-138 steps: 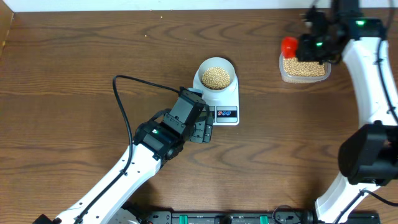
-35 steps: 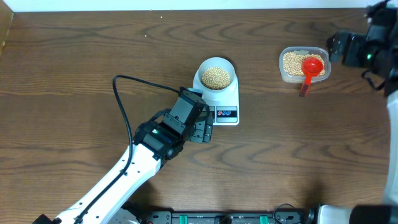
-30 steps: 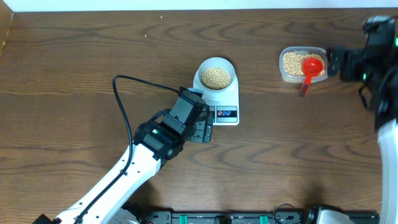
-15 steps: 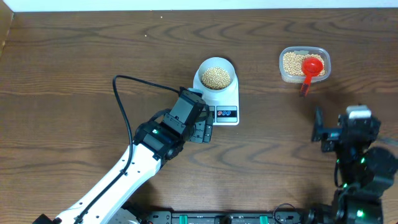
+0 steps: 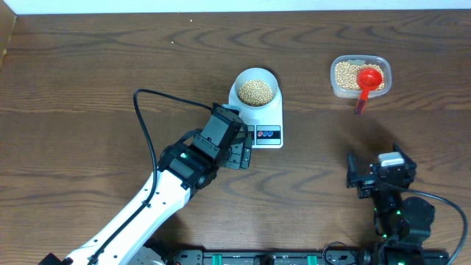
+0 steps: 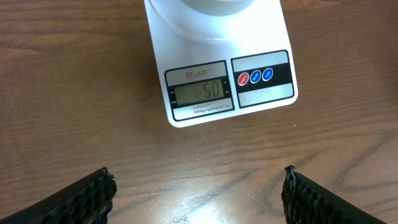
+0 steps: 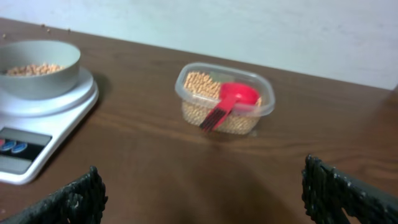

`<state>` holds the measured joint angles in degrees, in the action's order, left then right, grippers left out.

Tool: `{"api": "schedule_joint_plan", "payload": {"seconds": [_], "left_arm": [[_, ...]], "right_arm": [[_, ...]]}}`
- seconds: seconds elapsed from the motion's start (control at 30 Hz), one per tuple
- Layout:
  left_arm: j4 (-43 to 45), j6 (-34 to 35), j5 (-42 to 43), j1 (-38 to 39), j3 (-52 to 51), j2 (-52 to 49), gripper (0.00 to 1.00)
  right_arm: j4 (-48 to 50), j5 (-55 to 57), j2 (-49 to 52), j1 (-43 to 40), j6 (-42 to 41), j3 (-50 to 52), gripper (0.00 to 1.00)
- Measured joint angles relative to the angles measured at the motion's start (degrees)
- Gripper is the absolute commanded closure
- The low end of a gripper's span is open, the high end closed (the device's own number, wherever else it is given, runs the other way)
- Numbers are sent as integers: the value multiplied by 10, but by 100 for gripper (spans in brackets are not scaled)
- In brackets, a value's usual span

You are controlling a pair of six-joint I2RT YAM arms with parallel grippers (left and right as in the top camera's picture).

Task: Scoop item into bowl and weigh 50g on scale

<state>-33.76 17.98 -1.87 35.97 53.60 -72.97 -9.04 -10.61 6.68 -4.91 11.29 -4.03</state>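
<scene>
The white bowl (image 5: 256, 87) stands on the white scale (image 5: 268, 135), heaped with tan beans (image 5: 256, 91). In the left wrist view the scale (image 6: 261, 93) shows 50 on its display (image 6: 200, 92), and only the bowl's bottom edge (image 6: 214, 5) shows. My left gripper (image 5: 239, 156) (image 6: 196, 186) hovers just in front of the scale, open and holding nothing. My right gripper (image 5: 379, 177) (image 7: 200, 186) is near the front right of the table, open wide and holding nothing. It faces the clear container of beans.
A clear plastic container (image 5: 346, 88) (image 7: 186, 93) of beans sits at the back right with a red scoop (image 5: 368, 79) (image 7: 233, 99) lying in it, handle over the rim. A black cable (image 5: 147, 110) loops left of the scale. A pale wall (image 7: 249, 25) bounds the far edge.
My right arm has drawn back from the container to the table's front right, leaving the red scoop lying in the container. The left arm, bowl and scale have not moved.
</scene>
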Motion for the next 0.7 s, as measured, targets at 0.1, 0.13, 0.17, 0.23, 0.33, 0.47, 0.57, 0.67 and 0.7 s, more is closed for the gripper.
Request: {"api": "schedule_joint_plan", "payload": {"seconds": [0.1,0.13,0.17,0.23,0.33,0.47,0.57,0.67,0.7], "left_arm": [[0,0,0,0,0,0,12],[0,0,0,0,0,0,12],[0,0,0,0,0,0,12],[0,0,0,0,0,0,12],[0,0,0,0,0,0,12],[0,0,0,0,0,0,12],[0,0,0,0,0,0,12],[0,0,0,0,0,0,12],[0,0,0,0,0,0,12]], "right_arm": [[14,2,-7,4,0,15,1],[17,2,-9,5,0,15,1],[19,2,-10,6,1,15,1],[21,2,-12,7,2,15,1],[20,2,-20,8,2,16,1],[44,2,-51,11,3,22,1],[92,2,-59,11,3,29,1],[130,2,-60,11,0,34,1],[136,2,-60,11,-4,34,1]]}}
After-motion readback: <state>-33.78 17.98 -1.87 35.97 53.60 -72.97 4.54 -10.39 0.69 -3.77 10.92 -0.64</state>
